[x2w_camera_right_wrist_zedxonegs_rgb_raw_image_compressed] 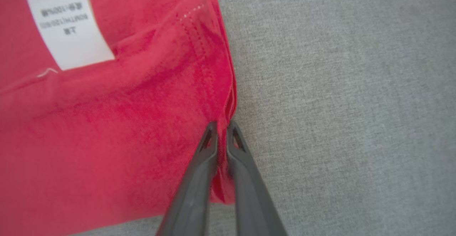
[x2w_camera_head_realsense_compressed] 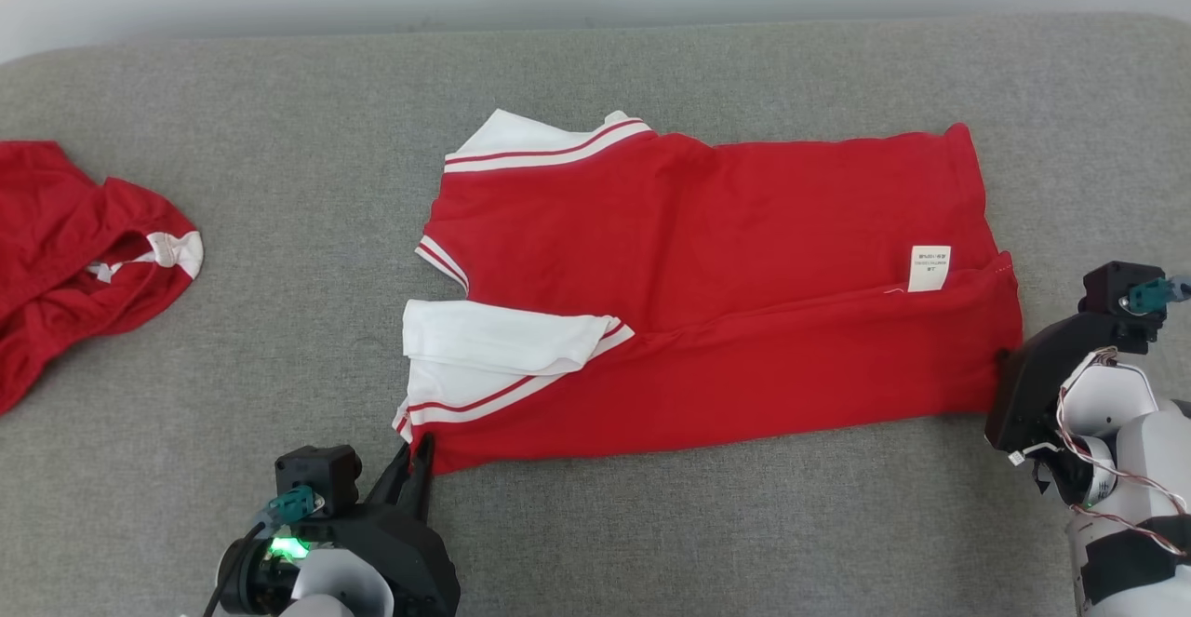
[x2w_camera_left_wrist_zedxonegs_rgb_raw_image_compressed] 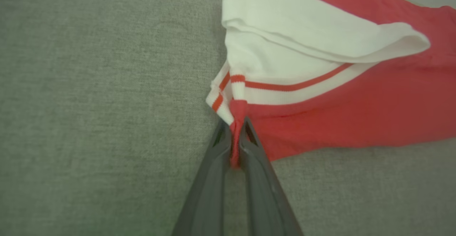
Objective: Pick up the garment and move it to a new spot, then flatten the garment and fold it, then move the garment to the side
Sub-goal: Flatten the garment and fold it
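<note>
The red garment (x2w_camera_head_realsense_compressed: 707,301), with white red-striped sleeves and a white label (x2w_camera_head_realsense_compressed: 929,268) near its hem, is lying part-folded lengthwise at the centre of the grey fabric surface (x2w_camera_head_realsense_compressed: 651,524). Its long axis is running left to right, with the sleeves pointing left and the hem right. The left gripper (x2w_camera_left_wrist_zedxonegs_rgb_raw_image_compressed: 235,136) is pinching the near sleeve-end corner; the right gripper (x2w_camera_right_wrist_zedxonegs_rgb_raw_image_compressed: 222,129) is clamping the near hem corner
</note>
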`<state>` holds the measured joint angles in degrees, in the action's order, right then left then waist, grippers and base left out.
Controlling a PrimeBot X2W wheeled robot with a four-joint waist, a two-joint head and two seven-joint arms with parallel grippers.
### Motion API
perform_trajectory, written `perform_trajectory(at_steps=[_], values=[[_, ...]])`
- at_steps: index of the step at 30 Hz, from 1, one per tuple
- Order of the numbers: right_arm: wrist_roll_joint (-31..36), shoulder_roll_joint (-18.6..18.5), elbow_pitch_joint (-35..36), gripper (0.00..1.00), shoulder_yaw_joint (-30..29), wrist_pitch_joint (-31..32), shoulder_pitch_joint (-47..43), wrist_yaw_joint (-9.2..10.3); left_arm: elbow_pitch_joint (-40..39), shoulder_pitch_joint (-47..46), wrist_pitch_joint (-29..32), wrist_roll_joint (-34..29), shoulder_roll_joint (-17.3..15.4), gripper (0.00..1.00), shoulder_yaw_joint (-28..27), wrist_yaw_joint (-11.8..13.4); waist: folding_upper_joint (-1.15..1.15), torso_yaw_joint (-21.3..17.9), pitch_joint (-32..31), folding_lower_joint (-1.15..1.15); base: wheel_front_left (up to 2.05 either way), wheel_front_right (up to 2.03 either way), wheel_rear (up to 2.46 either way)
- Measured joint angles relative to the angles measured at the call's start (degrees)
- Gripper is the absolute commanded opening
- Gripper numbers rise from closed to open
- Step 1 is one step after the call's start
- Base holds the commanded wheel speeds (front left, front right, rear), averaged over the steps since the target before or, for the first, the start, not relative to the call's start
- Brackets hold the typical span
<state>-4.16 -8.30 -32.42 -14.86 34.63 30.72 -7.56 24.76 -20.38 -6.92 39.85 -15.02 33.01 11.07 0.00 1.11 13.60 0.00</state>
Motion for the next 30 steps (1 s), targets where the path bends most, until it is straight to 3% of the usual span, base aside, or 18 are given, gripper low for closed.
perform_trajectory(at_steps=[15,22,30], values=[[-6.2,1.6,9.3,0.00,-0.9,-5.4,-11.5,0.00,-2.2,5.3,-0.2,1.5,-2.3,0.00,0.2,0.3,0.00,-0.7,-4.3,0.00,0.00,0.00,0.00],[-7.0,3.2,14.3,0.00,-2.7,-4.1,-19.2,0.00,-7.7,11.7,1.6,2.2,-4.6,0.00,0.6,2.2,0.00,-1.3,-6.8,0.00,0.00,0.00,0.00],[-5.4,4.6,14.9,0.00,-5.4,-2.9,-24.4,0.00,-12.6,17.3,6.1,3.7,-5.5,0.00,1.6,5.4,0.00,-1.1,-8.9,-0.01,0.00,0.00,0.00]])
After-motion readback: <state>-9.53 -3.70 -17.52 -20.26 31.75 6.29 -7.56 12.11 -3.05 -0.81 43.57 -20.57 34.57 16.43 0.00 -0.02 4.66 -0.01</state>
